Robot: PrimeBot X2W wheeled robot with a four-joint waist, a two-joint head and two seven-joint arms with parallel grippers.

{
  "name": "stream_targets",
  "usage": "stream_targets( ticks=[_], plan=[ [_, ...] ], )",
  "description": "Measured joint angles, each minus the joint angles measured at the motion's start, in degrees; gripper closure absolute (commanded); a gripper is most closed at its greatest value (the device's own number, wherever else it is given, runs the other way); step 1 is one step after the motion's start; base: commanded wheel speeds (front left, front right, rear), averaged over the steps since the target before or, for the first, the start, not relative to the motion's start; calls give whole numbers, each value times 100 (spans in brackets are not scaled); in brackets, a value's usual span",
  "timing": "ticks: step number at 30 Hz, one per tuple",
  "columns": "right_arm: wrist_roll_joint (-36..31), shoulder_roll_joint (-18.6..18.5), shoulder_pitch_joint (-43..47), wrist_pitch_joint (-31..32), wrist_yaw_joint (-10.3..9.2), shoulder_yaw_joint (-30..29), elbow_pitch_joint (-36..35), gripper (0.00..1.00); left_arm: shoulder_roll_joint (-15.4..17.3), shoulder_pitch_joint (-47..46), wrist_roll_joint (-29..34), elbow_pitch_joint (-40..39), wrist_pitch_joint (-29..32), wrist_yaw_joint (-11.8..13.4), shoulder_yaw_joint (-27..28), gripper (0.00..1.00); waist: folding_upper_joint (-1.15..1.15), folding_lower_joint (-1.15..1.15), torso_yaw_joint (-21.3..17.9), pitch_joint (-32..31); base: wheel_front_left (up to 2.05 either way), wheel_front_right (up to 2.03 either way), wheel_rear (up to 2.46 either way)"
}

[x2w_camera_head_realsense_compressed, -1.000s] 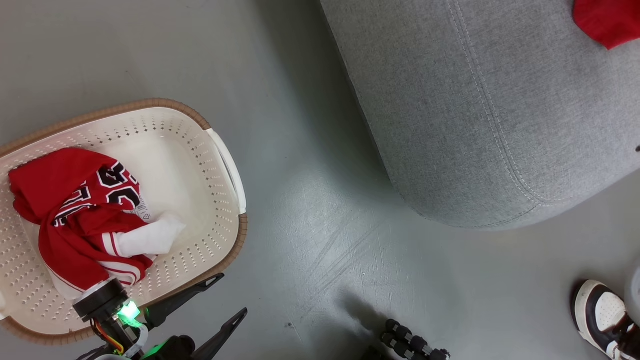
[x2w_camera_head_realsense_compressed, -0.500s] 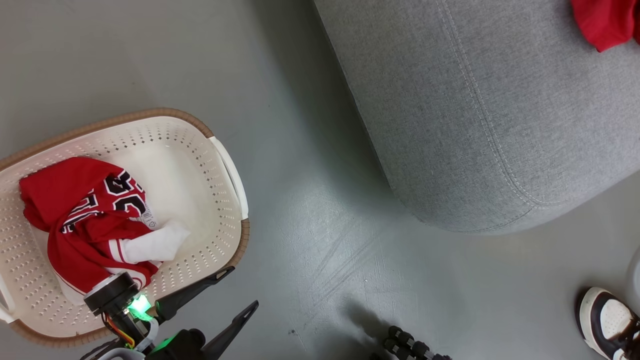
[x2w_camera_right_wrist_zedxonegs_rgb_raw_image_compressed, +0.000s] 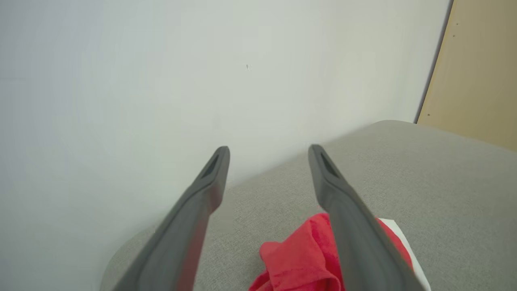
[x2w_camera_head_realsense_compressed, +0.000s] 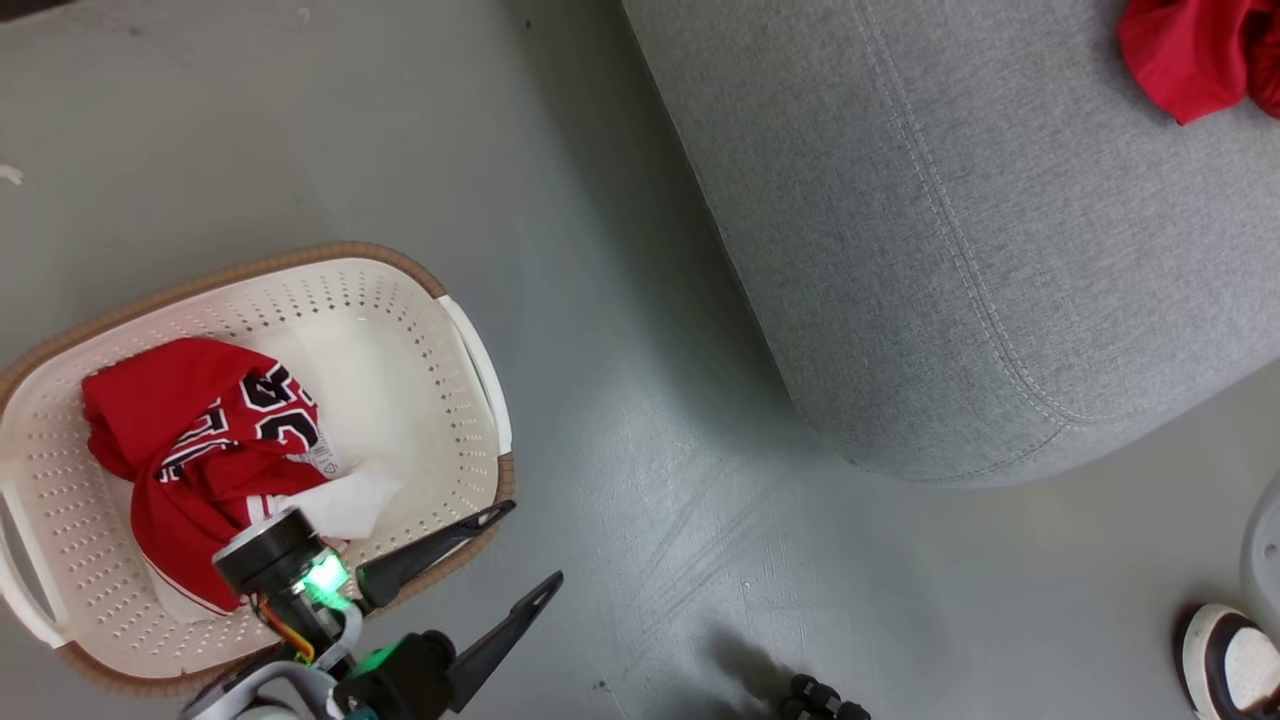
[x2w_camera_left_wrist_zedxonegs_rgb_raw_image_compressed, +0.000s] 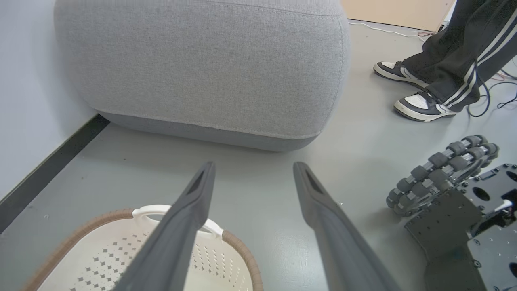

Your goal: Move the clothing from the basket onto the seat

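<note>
The cream basket (x2w_camera_head_realsense_compressed: 455,400) stands on the floor at the left. In it lies clothing: a red jersey (x2w_camera_head_realsense_compressed: 180,440) with black-and-white lettering and a white cloth (x2w_camera_head_realsense_compressed: 350,505). My left gripper (x2w_camera_head_realsense_compressed: 528,545) hovers open and empty over the basket's near right rim (x2w_camera_left_wrist_zedxonegs_rgb_raw_image_compressed: 238,242), pointing toward the grey seat (x2w_camera_head_realsense_compressed: 950,230). A red garment (x2w_camera_head_realsense_compressed: 1190,50) rests on the seat's far right. In the right wrist view my right gripper (x2w_camera_right_wrist_zedxonegs_rgb_raw_image_compressed: 269,148) is open and empty above that red garment (x2w_camera_right_wrist_zedxonegs_rgb_raw_image_compressed: 303,258), facing the wall, with the seat (x2w_camera_right_wrist_zedxonegs_rgb_raw_image_compressed: 424,169) beneath.
A person's shoe (x2w_camera_head_realsense_compressed: 1230,660) shows at the lower right, and their feet (x2w_camera_left_wrist_zedxonegs_rgb_raw_image_compressed: 420,109) stand right of the seat. The robot's roller wheel (x2w_camera_left_wrist_zedxonegs_rgb_raw_image_compressed: 440,173) sits on the grey floor nearby. A wall with a dark skirting (x2w_camera_left_wrist_zedxonegs_rgb_raw_image_compressed: 48,169) runs behind the seat.
The head camera has shifted, sliding the basket down and right in the picture. My left gripper has crept forward over the basket's right rim. Both grippers stay open.
</note>
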Motion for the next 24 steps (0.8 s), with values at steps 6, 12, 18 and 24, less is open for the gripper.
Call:
stream_targets(
  ticks=[6,12,18,24],
  plan=[
    [99,7,33,-8,0,454,-601,0,-137,-302,181,5,-40,0,-158,0,0,0,50,-187,0,0,0],
    [334,4,364,-8,0,1100,-1038,0,-524,-333,14,105,-40,1,-148,0,0,0,116,-422,0,0,0],
    [503,3,772,-8,0,1902,-1333,0,-822,-366,-172,183,-40,91,-35,0,0,0,211,-703,0,0,0],
    [709,-18,1214,-8,0,2727,-1593,0,-1044,-428,-289,245,-40,271,160,0,0,0,340,-1024,0,0,0]
  ],
)
